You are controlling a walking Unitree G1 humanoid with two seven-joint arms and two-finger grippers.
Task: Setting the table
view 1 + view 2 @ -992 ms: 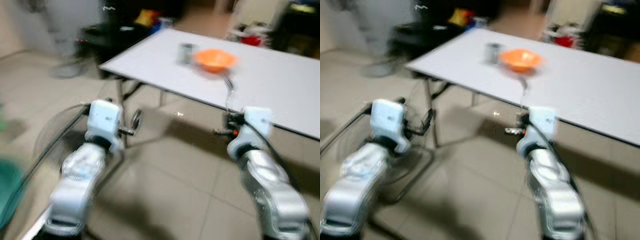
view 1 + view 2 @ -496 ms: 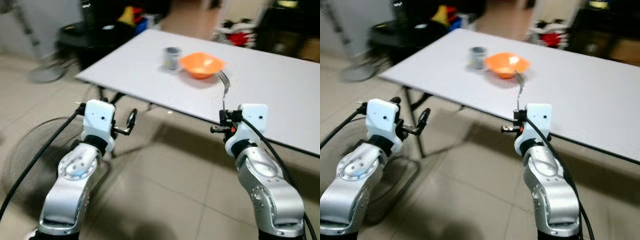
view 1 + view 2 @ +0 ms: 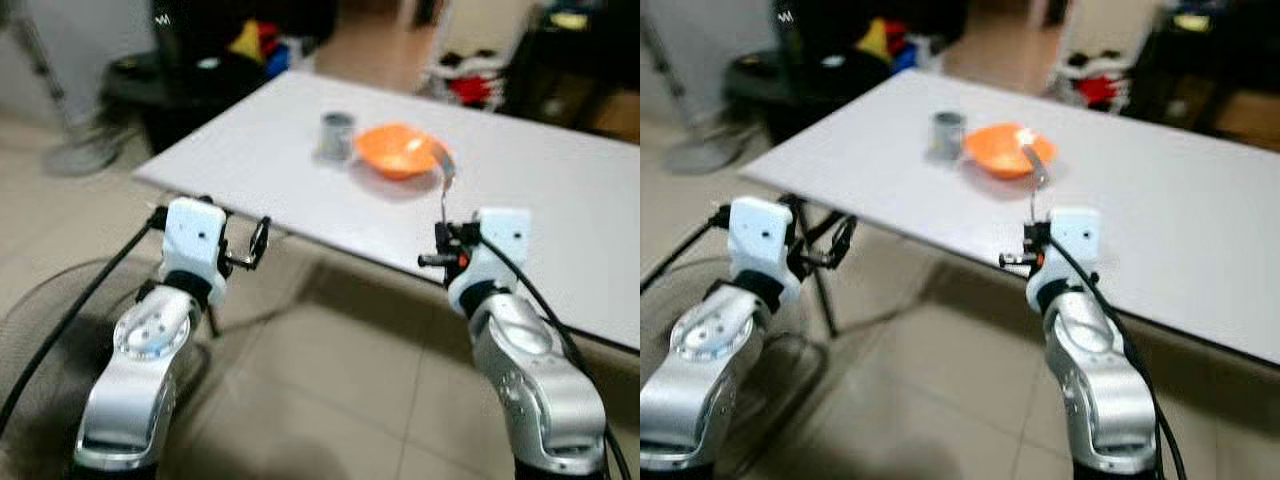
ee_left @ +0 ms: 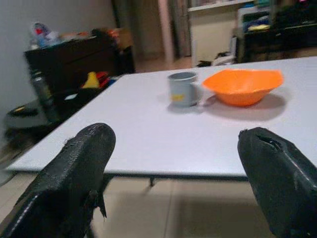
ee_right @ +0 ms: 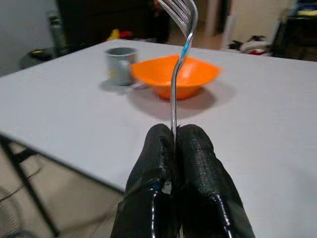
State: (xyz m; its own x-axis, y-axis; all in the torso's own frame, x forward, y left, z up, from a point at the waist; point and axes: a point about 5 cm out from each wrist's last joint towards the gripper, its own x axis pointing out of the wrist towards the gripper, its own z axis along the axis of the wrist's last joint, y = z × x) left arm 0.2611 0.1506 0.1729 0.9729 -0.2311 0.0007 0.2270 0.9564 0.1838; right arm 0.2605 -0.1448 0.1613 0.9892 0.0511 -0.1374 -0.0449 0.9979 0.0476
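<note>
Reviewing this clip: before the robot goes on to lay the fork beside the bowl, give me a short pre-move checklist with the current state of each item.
1. Fork clamped in right gripper: ok, the shut fingers pinch its handle, tines up.
2. Left gripper free: ok, open and holding nothing.
3. Orange bowl upright on the white table: ok.
4. Grey cup clear of the placing spot: ok, it stands on the bowl's left.
5. Close enough to place: cannot tell; both grippers are short of the table edge.

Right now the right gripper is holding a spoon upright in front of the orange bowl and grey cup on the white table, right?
Not a spoon: the right wrist view shows tines, so the right gripper holds a fork upright in front of the orange bowl and grey cup on the white table.
</note>
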